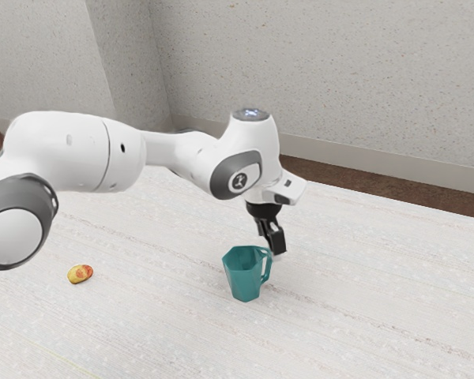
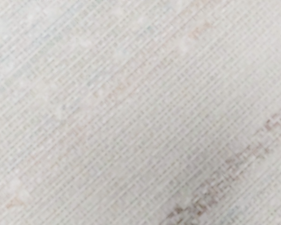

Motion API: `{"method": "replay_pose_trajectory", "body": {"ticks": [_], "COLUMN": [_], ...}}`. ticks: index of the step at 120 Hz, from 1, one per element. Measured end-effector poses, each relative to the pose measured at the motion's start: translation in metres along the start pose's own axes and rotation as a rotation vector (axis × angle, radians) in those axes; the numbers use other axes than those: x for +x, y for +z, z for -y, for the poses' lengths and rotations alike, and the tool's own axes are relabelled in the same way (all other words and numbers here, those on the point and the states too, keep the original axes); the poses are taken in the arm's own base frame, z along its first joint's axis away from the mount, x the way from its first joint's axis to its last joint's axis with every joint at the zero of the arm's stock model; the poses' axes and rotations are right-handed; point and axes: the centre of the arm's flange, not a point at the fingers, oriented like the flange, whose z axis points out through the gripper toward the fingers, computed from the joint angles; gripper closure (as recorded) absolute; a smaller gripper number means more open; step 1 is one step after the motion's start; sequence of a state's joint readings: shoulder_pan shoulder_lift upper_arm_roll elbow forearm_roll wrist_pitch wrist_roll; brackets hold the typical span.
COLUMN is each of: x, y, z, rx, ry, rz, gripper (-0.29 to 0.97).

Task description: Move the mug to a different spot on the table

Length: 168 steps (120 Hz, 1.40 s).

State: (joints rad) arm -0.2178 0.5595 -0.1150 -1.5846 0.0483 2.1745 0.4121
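A teal mug point(image 1: 245, 273) stands upright on the white table point(image 1: 363, 300), near the middle of the exterior view, with its handle point(image 1: 265, 265) toward that view's right. My black gripper point(image 1: 275, 243) hangs just above and behind the handle side of the mug, close to its rim. I cannot tell whether it touches the mug. In the wrist view, pale woven table surface point(image 2: 140, 112) lies under my hand.
A small yellow-red object point(image 1: 80, 274) lies on the table toward the exterior view's left. A grey wall with a pale baseboard point(image 1: 379, 158) runs behind the table, and dark floor point(image 1: 395, 186) shows past the table's far edge.
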Motion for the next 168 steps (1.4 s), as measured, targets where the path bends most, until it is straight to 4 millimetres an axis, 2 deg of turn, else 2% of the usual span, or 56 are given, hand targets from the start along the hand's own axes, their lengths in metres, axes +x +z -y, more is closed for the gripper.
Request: {"method": "replay_pose_trajectory", "body": {"ticks": [24, 52, 76, 84, 98, 111, 128, 144, 158, 168], "x": [0.005, -0.001, -0.001, -0.002, -0.002, 0.000, 0.000, -0.011, -0.027, -0.045], "y": [0.024, 0.038, 0.053, 0.054, 0.053, 0.051, 0.046, 0.022, 0.011, 0.011], "z": [-0.007, -0.002, -0.013, -0.013, -0.014, -0.017, -0.019, -0.010, -0.001, 0.015], "rx": [-0.007, -0.002, -0.011, -0.003, 0.012, 0.031, 0.040, 0.044, 0.042, 0.043], "ry": [-0.013, -0.051, -0.060, -0.058, -0.054, -0.041, -0.056, -0.119, -0.193, -0.259], "rz": [0.001, 0.027, 0.057, 0.063, 0.069, 0.076, 0.091, 0.158, 0.250, 0.322], "gripper": [0.00, 0.00, 0.01, 0.07, 0.35, 0.49, 0.56, 0.65, 0.68, 0.70]}}
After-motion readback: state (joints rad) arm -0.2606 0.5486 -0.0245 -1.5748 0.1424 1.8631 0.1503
